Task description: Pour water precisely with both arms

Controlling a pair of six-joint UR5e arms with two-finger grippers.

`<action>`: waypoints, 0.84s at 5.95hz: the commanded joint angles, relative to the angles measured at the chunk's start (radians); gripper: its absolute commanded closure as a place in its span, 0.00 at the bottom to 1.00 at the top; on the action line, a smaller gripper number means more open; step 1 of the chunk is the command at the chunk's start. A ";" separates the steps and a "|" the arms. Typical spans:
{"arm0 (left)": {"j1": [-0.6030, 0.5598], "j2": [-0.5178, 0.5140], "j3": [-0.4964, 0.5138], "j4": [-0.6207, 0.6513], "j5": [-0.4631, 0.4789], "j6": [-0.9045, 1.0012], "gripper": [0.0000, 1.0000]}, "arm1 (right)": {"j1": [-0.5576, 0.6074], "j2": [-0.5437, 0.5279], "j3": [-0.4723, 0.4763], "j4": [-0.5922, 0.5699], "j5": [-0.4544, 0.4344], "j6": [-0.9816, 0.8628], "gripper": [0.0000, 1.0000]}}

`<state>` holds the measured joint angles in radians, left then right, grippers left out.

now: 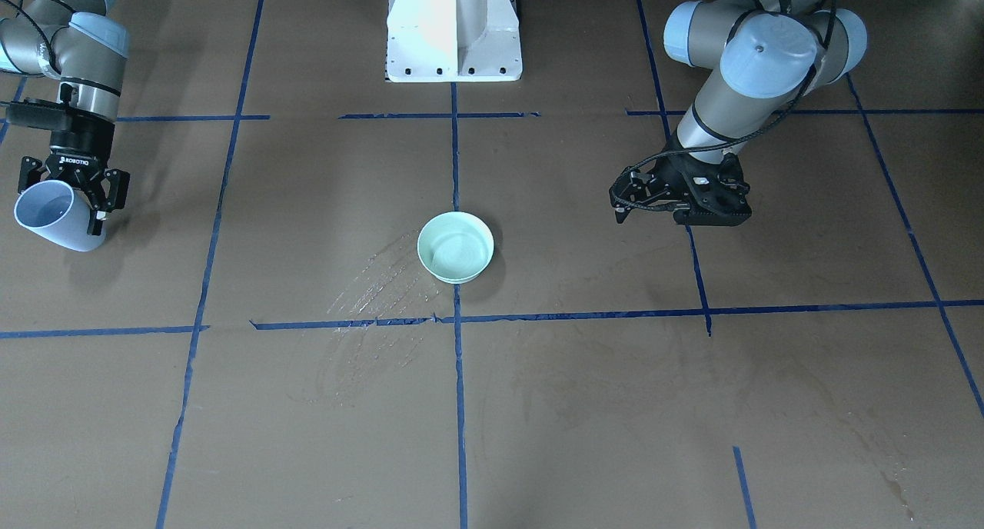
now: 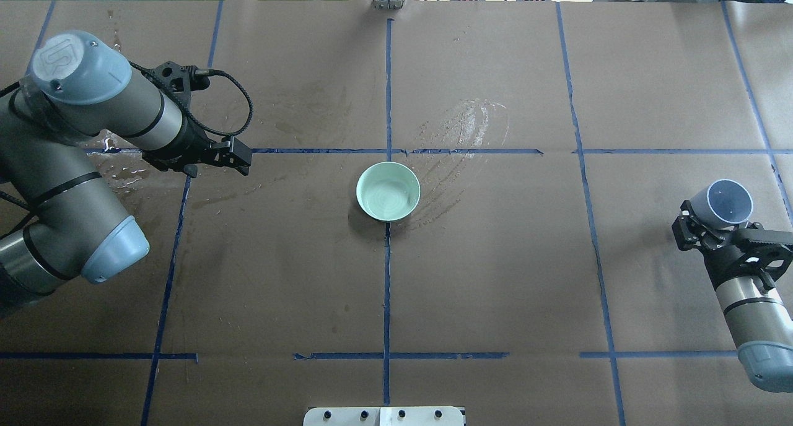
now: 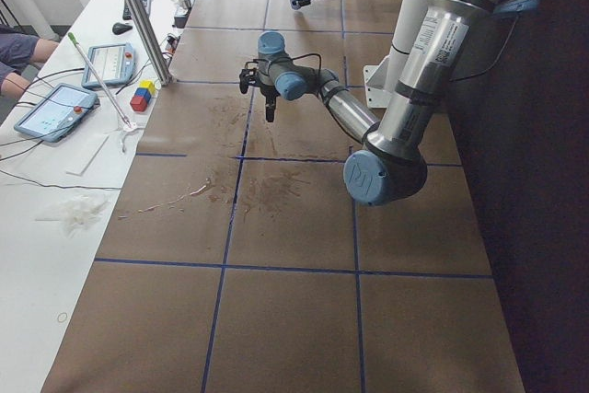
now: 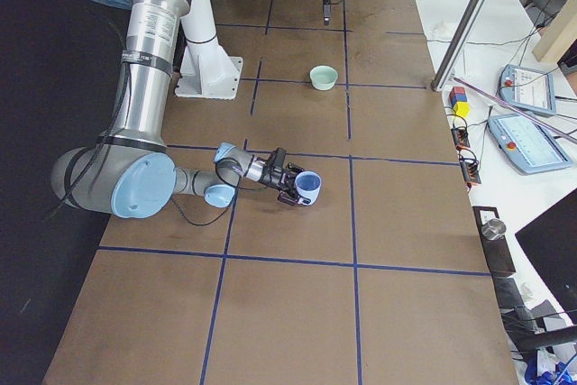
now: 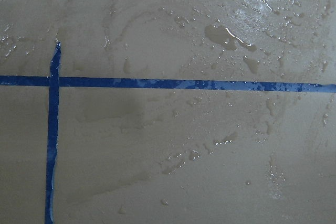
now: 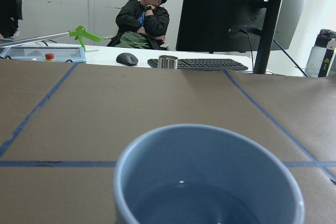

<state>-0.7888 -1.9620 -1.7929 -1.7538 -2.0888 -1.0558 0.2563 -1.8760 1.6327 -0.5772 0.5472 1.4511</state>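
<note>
My right gripper [image 1: 68, 202] is shut on a pale blue cup [image 1: 48, 215], held tilted a little above the table at its far right end. The gripper [image 2: 707, 218] and cup [image 2: 730, 202] also show in the overhead view. The right wrist view shows clear water [image 6: 195, 203] low inside the cup [image 6: 210, 156]. A mint-green bowl [image 2: 388, 191] stands at the table's middle, far from both grippers; faint ripples show inside the bowl [image 1: 455, 246]. My left gripper [image 2: 240, 160] hangs open and empty above the table, left of the bowl.
Spilled water lies in puddles under the left wrist [image 5: 226, 32] and in dried streaks [image 2: 464, 129] beside the bowl. Blue tape lines [image 2: 387, 277] cross the brown table. The white pedestal [image 1: 453, 29] stands behind the bowl. Operators' desks with tablets [image 4: 527, 142] run along the far edge.
</note>
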 commanded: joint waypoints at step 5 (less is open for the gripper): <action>0.000 -0.002 -0.006 0.000 0.000 0.000 0.00 | -0.009 0.283 0.075 -0.115 -0.053 -0.585 0.98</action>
<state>-0.7890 -1.9634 -1.7987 -1.7544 -2.0882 -1.0554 0.2492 -1.6678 1.7044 -0.6296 0.5000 0.9714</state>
